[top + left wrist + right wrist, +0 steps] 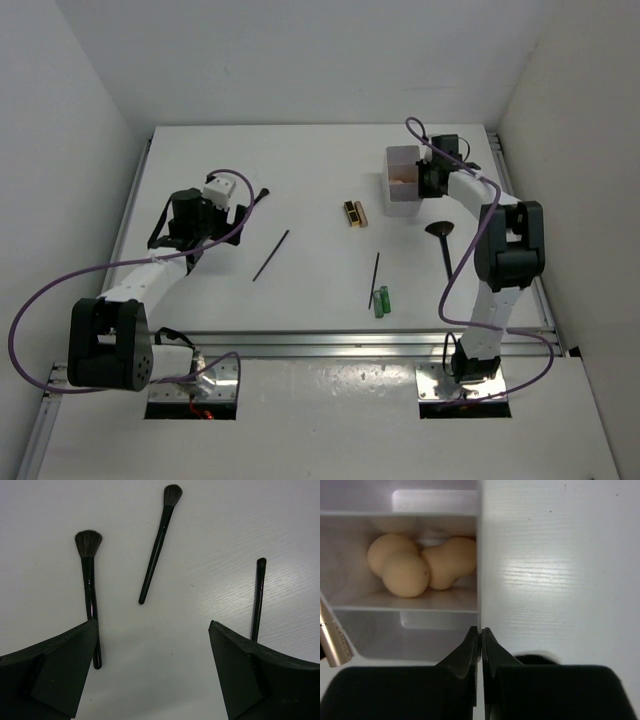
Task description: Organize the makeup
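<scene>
My left gripper (152, 625) hangs open over bare table at the left (232, 195). In its wrist view, two black flared-head brushes (89, 587) (156, 550) lie ahead and a thin black stick (258, 597) lies by the right finger. From above I see a brush (443, 245), two thin sticks (271, 255) (375, 280), a black-and-gold case (355, 213) and green tubes (381, 300) on the table. My right gripper (480, 630) is shut, gripping the right wall of the white box (420, 640) (400, 160).
One compartment of the box holds beige rounded sponges (415, 567). A gold tube (334, 640) shows at the left edge of the right wrist view. White walls enclose the table on three sides. A metal rail (330, 345) runs along the near edge.
</scene>
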Robot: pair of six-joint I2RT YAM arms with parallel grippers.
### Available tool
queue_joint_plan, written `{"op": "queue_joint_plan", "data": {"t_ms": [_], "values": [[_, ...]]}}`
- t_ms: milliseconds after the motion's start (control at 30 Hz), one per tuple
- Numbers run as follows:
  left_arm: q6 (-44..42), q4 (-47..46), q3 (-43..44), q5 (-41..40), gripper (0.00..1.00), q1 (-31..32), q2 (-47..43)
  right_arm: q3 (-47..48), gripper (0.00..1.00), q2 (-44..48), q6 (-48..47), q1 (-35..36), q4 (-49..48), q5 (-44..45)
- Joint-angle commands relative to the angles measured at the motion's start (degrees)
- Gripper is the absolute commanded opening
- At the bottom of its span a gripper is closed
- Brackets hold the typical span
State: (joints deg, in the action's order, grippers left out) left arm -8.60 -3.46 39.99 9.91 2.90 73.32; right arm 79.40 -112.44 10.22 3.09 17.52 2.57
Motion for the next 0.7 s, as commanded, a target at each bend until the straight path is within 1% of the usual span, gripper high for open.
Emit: {"op": "queue_joint_plan", "data": {"t_ms": [0, 67, 200, 300, 400, 433, 567, 667], "values": [[-0.45, -0.76, 0.53, -1.3, 0.99, -0.44, -0.72, 2.87, 0.0, -0.76, -3.7, 0.42, -0.03, -0.02], [-0.45, -0.15, 1.93, -2.61, 0.99, -0.44, 0.07, 3.48, 0.0, -0.76, -4.85, 0.33, 0.49, 0.68], [-0.98, 0.39, 2.64, -2.62, 0.99, -0.44, 1.3, 4.19, 0.0, -0.59, -7.31, 0.33, 0.94, 1.21], [-0.98, 0.39, 3.17, -2.62, 0.99, -0.44, 1.3, 4.45, 0.0, -0.67, -5.92, 0.42, 1.55, 1.56], [-0.98, 0.39, 3.17, -2.0, 0.99, -0.44, 1.3, 3.57, 0.0, -0.32, -2.67, 0.51, 1.99, 2.96], [-0.98, 0.39, 3.17, -2.0, 0.99, -0.44, 1.3, 3.23, 0.0, 0.11, -0.05, 0.34, 1.91, 3.32], [-0.98, 0.39, 3.17, -2.0, 0.99, -0.44, 1.3, -0.02, 0.0, 1.43, 4.01, 0.34, 0.59, 3.76], [-0.98, 0.39, 2.64, -2.0, 0.99, -0.44, 1.3, -0.65, 0.0, 1.7, 4.29, 0.25, -0.64, 3.32]]}}
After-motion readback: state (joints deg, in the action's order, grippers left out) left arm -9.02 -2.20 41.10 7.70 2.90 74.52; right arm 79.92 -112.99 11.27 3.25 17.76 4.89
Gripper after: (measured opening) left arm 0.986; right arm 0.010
